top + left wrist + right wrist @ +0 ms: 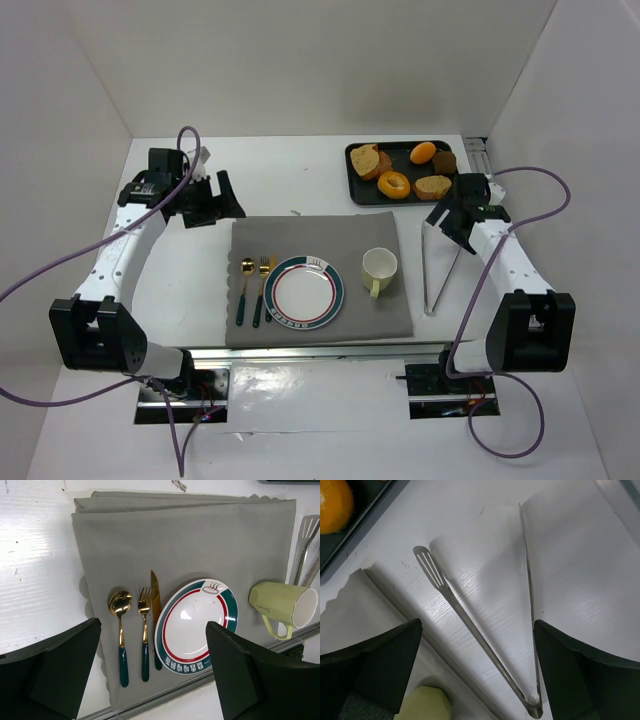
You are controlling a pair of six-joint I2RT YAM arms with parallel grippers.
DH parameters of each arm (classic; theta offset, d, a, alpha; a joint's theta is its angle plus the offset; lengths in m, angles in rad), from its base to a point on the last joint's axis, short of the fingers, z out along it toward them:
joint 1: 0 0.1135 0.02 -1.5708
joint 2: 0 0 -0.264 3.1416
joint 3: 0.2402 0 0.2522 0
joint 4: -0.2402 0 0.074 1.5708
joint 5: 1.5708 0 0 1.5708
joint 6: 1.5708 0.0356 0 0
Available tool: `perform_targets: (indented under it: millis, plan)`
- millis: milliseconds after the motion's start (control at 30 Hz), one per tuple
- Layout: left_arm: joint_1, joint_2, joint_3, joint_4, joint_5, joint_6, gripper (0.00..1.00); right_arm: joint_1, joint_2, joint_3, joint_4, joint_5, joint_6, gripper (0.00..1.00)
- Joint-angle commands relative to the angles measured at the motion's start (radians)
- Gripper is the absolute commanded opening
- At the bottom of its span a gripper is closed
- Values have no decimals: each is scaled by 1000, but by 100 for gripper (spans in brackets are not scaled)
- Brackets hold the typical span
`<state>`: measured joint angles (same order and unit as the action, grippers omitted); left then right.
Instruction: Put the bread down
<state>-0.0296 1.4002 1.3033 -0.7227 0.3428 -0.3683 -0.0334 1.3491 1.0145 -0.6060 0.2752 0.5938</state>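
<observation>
The bread [433, 186] sits on the black tray [400, 156] at the back, well apart from the plate [304, 291]. The right claw [477, 672] hangs wide open over the tongs [470, 625], likely to grab them for lifting bread. The left claw [152, 675] is wide too, empty.

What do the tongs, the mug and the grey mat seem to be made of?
Tongs: metal, probably stainless steel; bright reflective sheen, thin slotted blade.
Mug: likely glazed ceramic; smooth, glossy pale green, though plastic can't be ruled out.
Mat: cloth with a matte grey finish; soft folded layers and a scalloped edge.
</observation>
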Motion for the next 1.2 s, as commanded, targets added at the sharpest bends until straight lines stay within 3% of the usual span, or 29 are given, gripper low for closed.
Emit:
perform_targets:
  millis: [0, 367, 633, 1167]
  plan:
    - [-7, -13, 11, 40, 35, 23, 100, -8, 7, 21, 26, 10, -11, 100]
    - [-7, 7, 22, 39, -33, -9, 100, -17, -4, 2, -32, 52, -11, 100]
    - [-7, 62, 47, -26, -36, -20, 100, -26, -116, -162, 28, -119, -60, 100]
    - [-7, 98, 47, -17, -27, -11, 100, -17, 33, -225, 57, -205, -173, 100]
